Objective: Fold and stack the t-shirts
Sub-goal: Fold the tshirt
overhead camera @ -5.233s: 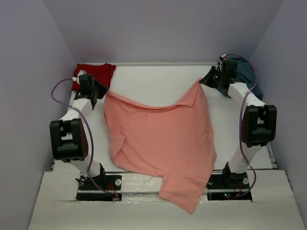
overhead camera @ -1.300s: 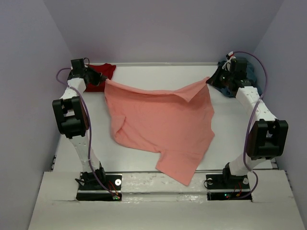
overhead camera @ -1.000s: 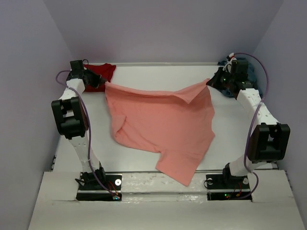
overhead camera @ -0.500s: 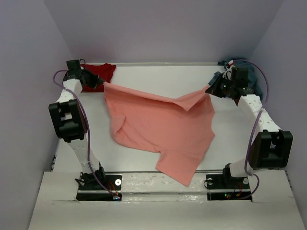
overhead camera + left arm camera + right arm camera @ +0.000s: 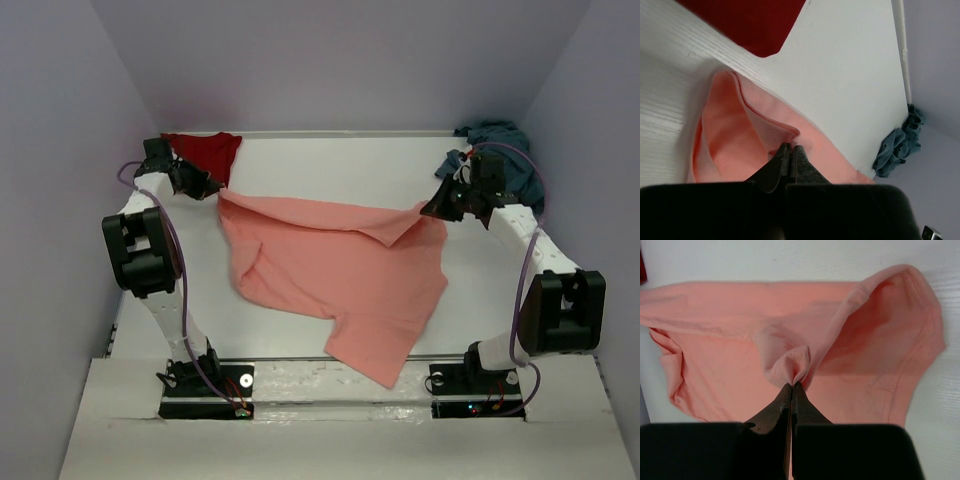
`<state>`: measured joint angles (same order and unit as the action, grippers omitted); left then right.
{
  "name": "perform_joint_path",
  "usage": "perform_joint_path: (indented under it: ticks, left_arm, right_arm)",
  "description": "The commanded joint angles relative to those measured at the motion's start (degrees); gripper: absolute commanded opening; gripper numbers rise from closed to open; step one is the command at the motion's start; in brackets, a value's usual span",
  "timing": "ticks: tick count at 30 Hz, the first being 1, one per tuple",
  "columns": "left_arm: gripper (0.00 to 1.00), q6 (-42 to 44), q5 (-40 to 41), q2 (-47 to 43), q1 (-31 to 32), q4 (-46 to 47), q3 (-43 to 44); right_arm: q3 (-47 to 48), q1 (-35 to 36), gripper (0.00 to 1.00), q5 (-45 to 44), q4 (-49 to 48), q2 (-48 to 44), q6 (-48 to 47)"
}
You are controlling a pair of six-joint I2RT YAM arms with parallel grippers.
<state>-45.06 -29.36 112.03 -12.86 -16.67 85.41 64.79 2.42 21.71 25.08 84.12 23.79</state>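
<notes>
The salmon-pink t-shirt [image 5: 335,265] lies spread across the middle of the table, one sleeve reaching the near edge. My left gripper [image 5: 212,187] is shut on its far left corner [image 5: 790,137]. My right gripper [image 5: 432,209] is shut on a pinched fold of its far right corner [image 5: 792,367]. The shirt's far edge sags low between the two grippers. The dark red t-shirt [image 5: 205,152] lies bunched at the far left corner, just behind the left gripper. The teal-blue t-shirt [image 5: 505,150] is heaped at the far right corner, behind the right arm.
Lilac walls close in the white table [image 5: 330,165] on the left, far and right sides. The two arm bases [image 5: 205,385] are bolted at the near edge, with the pink sleeve lying between them.
Both grippers have come a little towards me with the shirt's far corners. The raised far edge is still held above the table.
</notes>
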Motion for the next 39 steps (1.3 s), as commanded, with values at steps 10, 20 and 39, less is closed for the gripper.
perform_joint_path:
  ticks: [10,20,39]
  left_arm:
    - [0.00,4.01,-0.78,-5.50,-0.41,-5.13,-2.26]
    - [0.00,6.82,-0.60,-5.33,-0.94,-8.47,-3.05]
    - [0.72,10.16,1.50,-6.56,-1.99,-10.76,4.57]
  right_arm:
    - [-3.88,0.57,0.00,-1.15,4.10,-5.10,-0.32]
    - [-5.73,1.71,0.00,-4.83,11.03,-5.63,-0.33]
    - [7.27,1.72,0.95,-14.24,15.00,1.91,-4.19]
